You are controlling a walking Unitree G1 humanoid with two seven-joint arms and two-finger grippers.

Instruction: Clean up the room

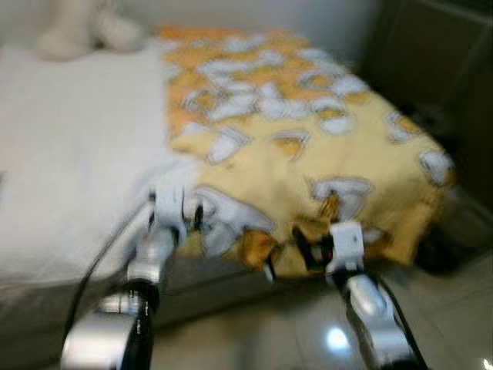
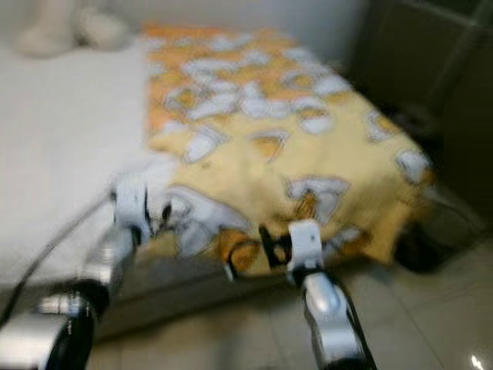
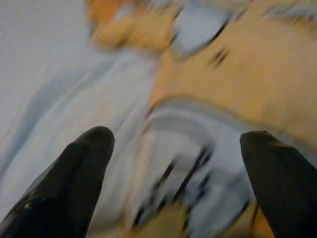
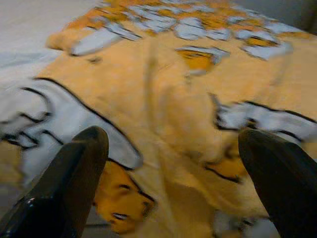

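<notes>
Blurred yellow patterned blanket (image 1: 308, 139) draped over a white bed (image 1: 69, 169), left gripper (image 3: 173, 168) and right gripper (image 4: 173, 163) at its near edge, both jaws spread wide

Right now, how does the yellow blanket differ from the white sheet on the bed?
The blanket is yellow with white and orange cartoon prints; the sheet is plain white. The blanket is rumpled and hangs over the foot of the bed, while the sheet lies flat. The blanket covers the bed's right part, the sheet shows bare on the left. Both lie on the same bed, with the open left tool and right tool at the blanket's near edge.
</notes>
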